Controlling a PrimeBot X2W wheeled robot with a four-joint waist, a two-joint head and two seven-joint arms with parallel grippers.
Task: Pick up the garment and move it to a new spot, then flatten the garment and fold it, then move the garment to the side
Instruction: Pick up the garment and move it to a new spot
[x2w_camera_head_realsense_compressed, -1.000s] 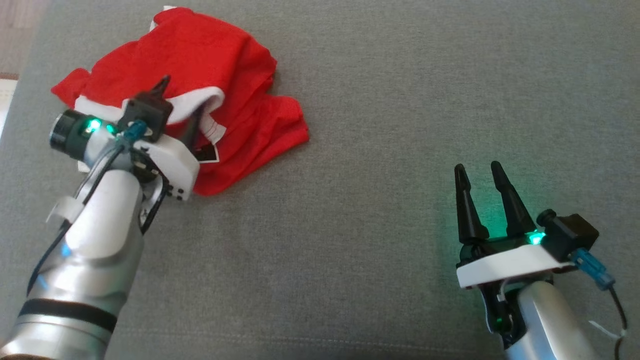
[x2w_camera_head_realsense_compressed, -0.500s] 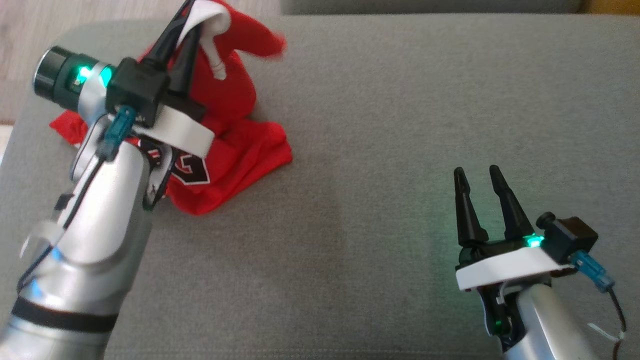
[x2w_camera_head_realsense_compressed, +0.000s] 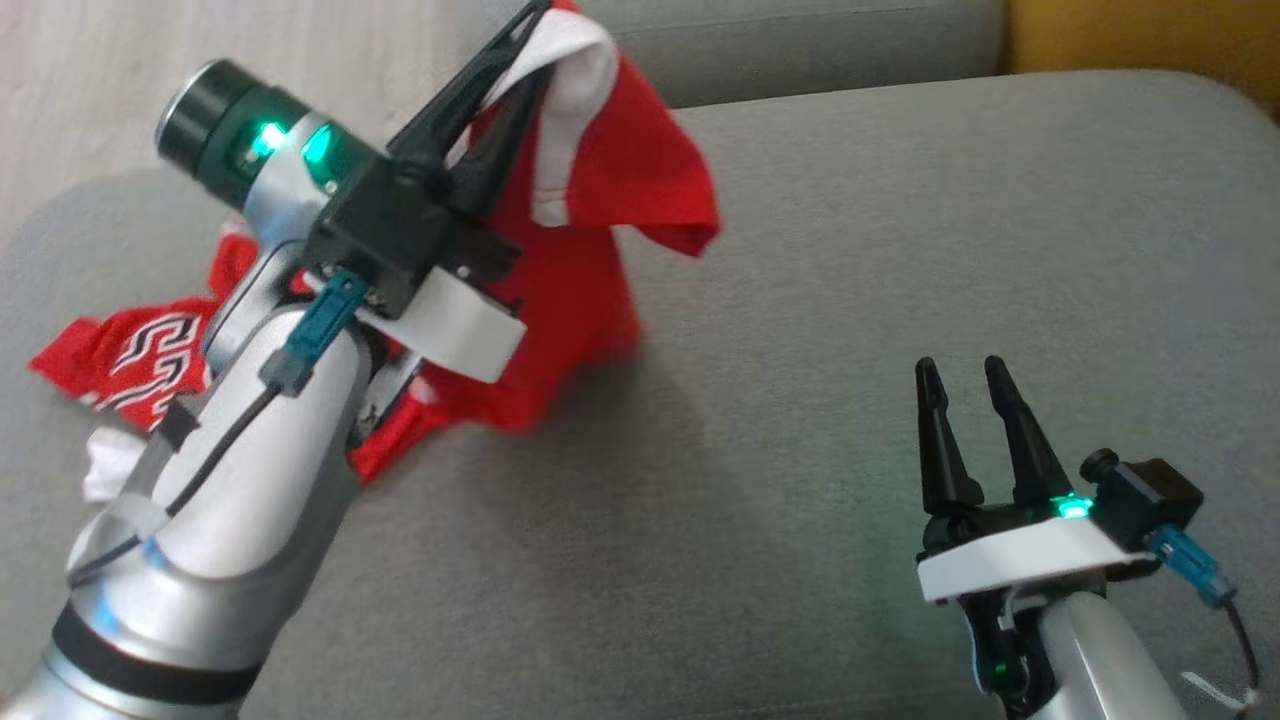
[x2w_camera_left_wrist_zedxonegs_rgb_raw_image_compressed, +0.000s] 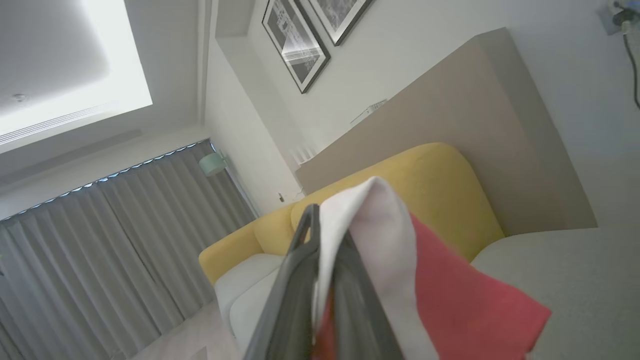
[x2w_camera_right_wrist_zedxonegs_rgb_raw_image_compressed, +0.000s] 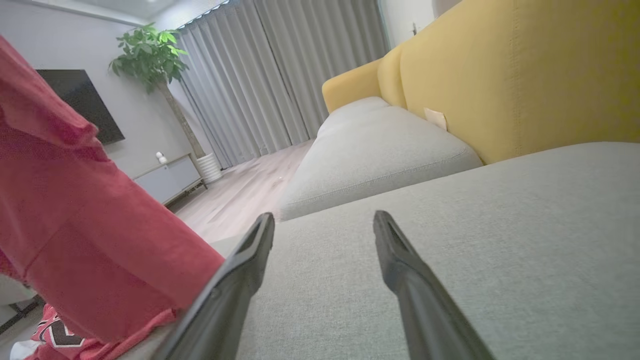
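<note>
The garment is a red jersey with white trim and a black-and-white print. My left gripper is shut on its white-trimmed edge and holds it up at the upper left of the head view. Most of the cloth hangs down from there, and its tail still lies on the grey cushion. In the left wrist view the white band is pinched between my fingers, red cloth drooping to the right. My right gripper stands open low at the right, nothing in it. The hanging garment shows left of it.
The grey sofa cushion spreads wide to the right of the garment. A yellow backrest runs along the far right edge. A second grey seat cushion lies beyond, with wooden floor past the cushion's left edge.
My left gripper has closed on the garment's white-trimmed edge and lifted it up and to the right, pulling part of the pile off the cushion. The head camera has tilted up. The right gripper has moved up a little, still open.
</note>
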